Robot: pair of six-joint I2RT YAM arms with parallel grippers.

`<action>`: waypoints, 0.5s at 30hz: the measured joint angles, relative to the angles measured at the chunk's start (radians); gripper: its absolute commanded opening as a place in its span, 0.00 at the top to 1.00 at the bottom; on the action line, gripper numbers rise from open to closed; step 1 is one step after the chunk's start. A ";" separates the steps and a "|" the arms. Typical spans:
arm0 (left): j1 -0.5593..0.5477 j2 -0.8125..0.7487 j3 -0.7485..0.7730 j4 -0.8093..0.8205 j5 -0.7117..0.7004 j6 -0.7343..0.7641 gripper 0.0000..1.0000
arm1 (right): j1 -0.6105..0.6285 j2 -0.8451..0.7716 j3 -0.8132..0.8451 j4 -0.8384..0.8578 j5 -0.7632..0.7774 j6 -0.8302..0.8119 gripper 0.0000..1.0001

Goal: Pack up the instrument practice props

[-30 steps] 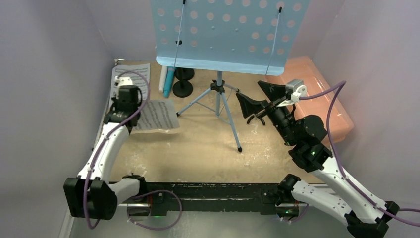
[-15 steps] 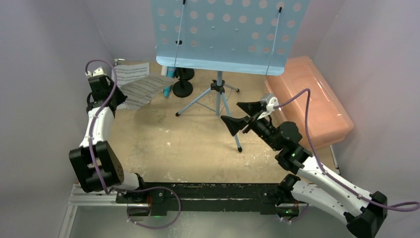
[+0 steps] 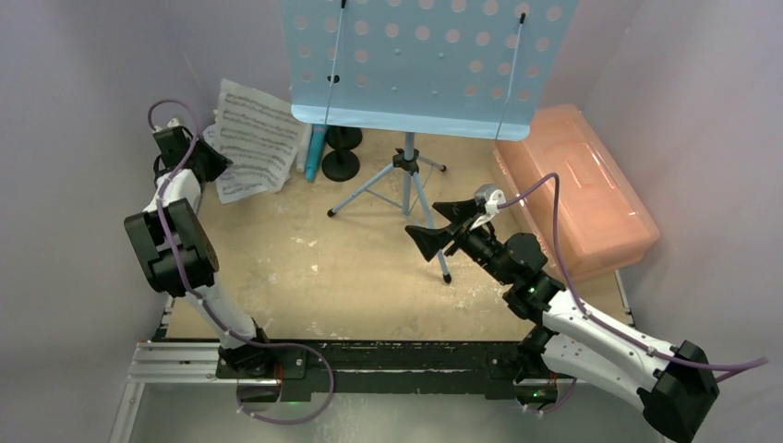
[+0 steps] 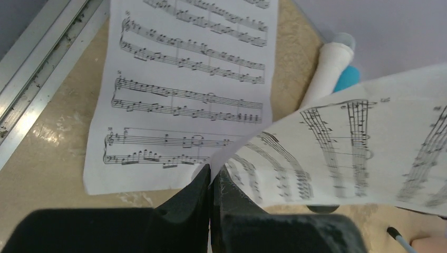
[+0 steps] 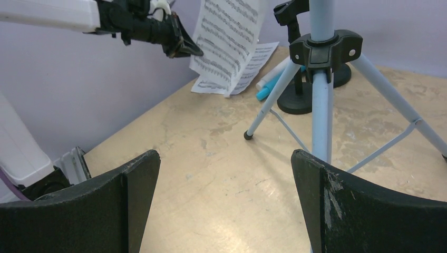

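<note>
**Handling notes, from rack down to microphones**

Music rack [image 3: 420, 65]: upright on tripod legs [image 5: 274, 100] near the middle of the tabletop [image 3: 314, 277]. Probably light and stiff, but top-heavy and ungainly. Best taken low on the centre pole by the black hub [image 5: 322, 48], not by the perforated panel. Right tool [image 5: 226, 174] spread wide and empty, facing that pole from close in front.

Sheet-music pages: one [image 3: 258, 138] pinched near its lower edge by the left tool [image 4: 211, 174], pressed together on the paper, held up and curling at the back left. Another [image 4: 190, 89] flat on the tabletop beneath. Featherweight and floppy, easily creased or torn. Edge grip only, with slow travel to avoid flapping.

Mic holders [image 3: 340, 164]: two black round bases standing behind the rack's left leg. Likely weighted low and rigid. Grasp at the stem, above the base.

Microphones: white [image 4: 328, 63] and blue [image 4: 346, 79], lying side by side just beside the flat page. Smooth round plastic, likely light and apt to roll or slip. Close across the barrel, not the head.
</note>
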 measured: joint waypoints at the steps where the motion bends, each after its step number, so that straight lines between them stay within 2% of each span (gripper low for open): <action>1: 0.011 0.027 0.005 0.008 0.013 -0.007 1.00 | 0.000 0.002 0.000 0.005 0.000 0.000 0.02; 9: 0.102 0.198 0.006 0.036 0.070 -0.044 1.00 | 0.000 0.041 0.000 0.020 0.003 0.000 0.02; 15: 0.096 0.230 0.028 0.022 0.069 -0.024 1.00 | 0.000 0.057 0.000 0.024 0.005 0.000 0.02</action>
